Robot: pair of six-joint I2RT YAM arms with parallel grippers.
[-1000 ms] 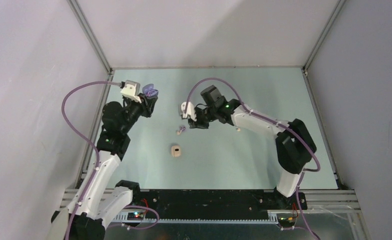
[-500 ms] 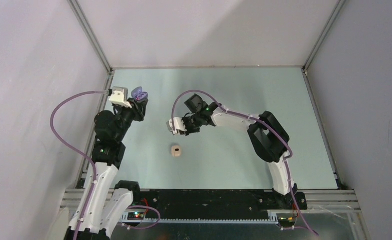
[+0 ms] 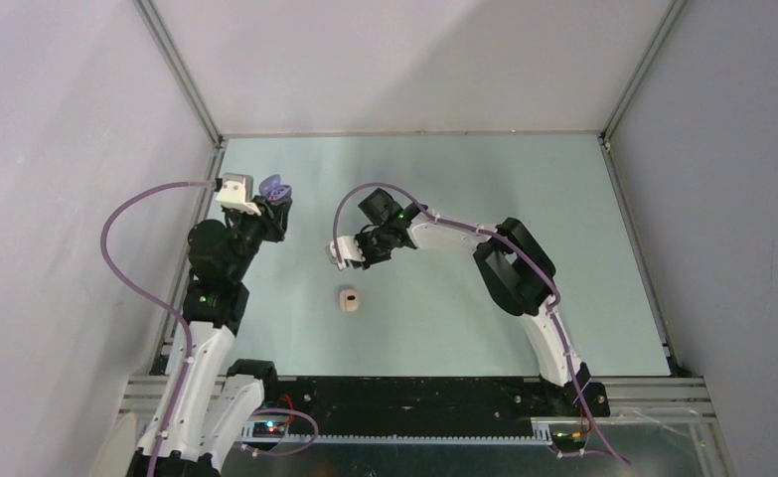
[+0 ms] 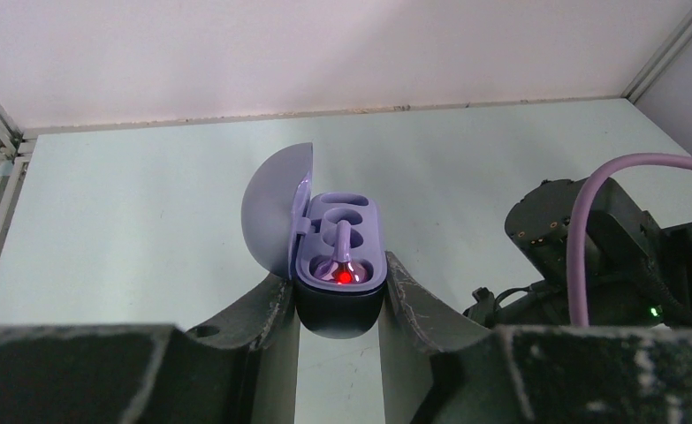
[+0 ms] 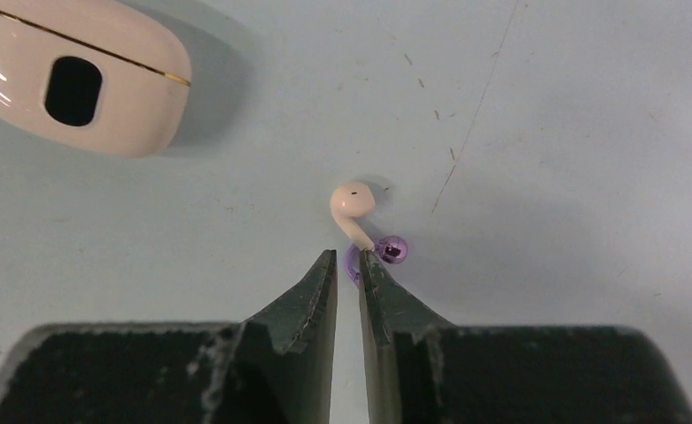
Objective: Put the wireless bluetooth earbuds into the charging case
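My left gripper (image 4: 338,296) is shut on the lilac charging case (image 4: 340,265) and holds it up at the far left (image 3: 277,187). Its lid is open, and one lilac earbud (image 4: 342,263) sits in a slot with a red light on. The other slot is empty. My right gripper (image 5: 348,258) is down at the table, its fingertips closed to a narrow gap round the second lilac earbud (image 5: 390,250). A cream earbud (image 5: 353,201) lies touching that bud, just beyond the tips. No other cream earbud is in view.
A closed cream case (image 5: 77,75) lies on the table just near of the right gripper (image 3: 343,254), also seen in the top view (image 3: 348,299). Metal frame rails edge the table at left, back and right.
My right arm has swung left and down onto the two loose earbuds. My left gripper has shifted a little left and toward me with the lilac case still in it.
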